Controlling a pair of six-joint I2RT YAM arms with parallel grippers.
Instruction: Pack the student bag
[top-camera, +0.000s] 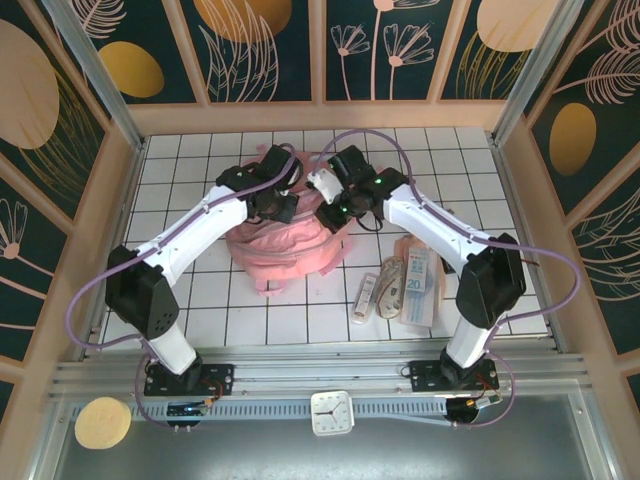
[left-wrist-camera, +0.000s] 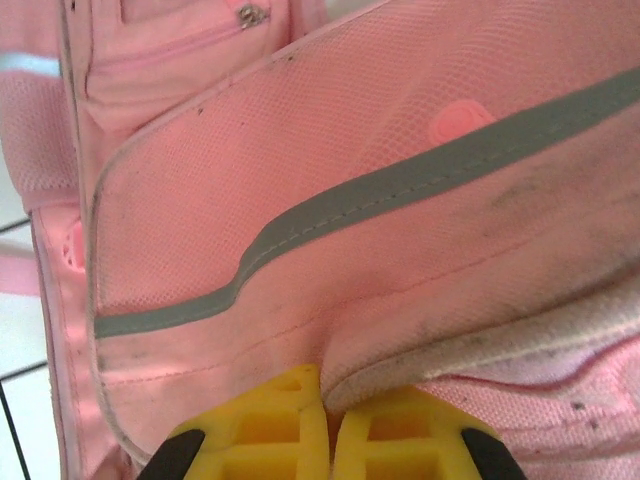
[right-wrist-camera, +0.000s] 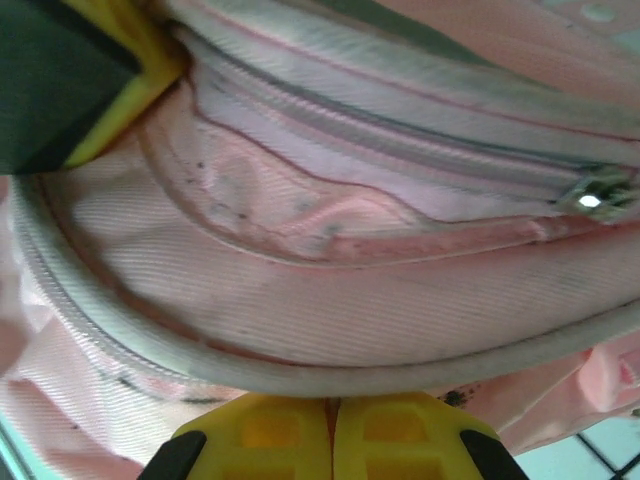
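On the white tiled table (top-camera: 200, 300), near its middle, the pink student bag (top-camera: 285, 250) is seen slumped, soiled and grey-striped. It is pinched by the left claw (left-wrist-camera: 325, 390), clamped on a fabric fold, and by the right claw (right-wrist-camera: 333, 410), clamped on a piped rim. Opening is judged to be in hand; next, the zip pull (right-wrist-camera: 592, 198) of the closed zip must be reached.

Only one marking could be read: the number "20", printed in blue on a pale pack (top-camera: 414, 287) that lay on the counter (top-camera: 290, 320). The numerals on the clock (top-camera: 330, 412) were too small to be made out.
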